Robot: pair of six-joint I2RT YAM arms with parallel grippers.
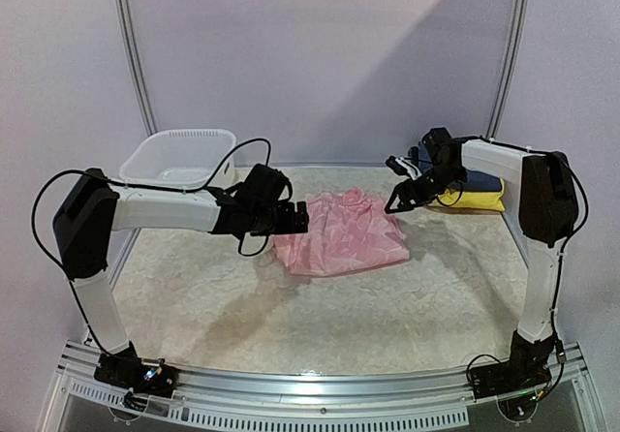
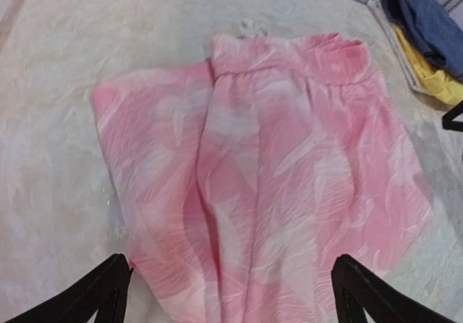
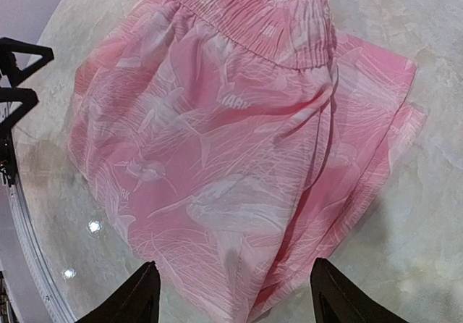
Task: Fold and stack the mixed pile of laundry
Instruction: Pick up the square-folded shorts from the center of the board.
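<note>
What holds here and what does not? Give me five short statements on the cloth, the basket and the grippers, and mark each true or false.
1. The pink garment lies spread on the table. True.
2. The left gripper is shut on the pink garment. False: its jaws stand open and hold nothing.
3. The navy garment lies on the yellow garment at the table's far right. True.
4. The pink garment is inside the white basket. False: the basket stands at the far left, apart from it.
5. The right gripper is open and holds nothing. True.
</note>
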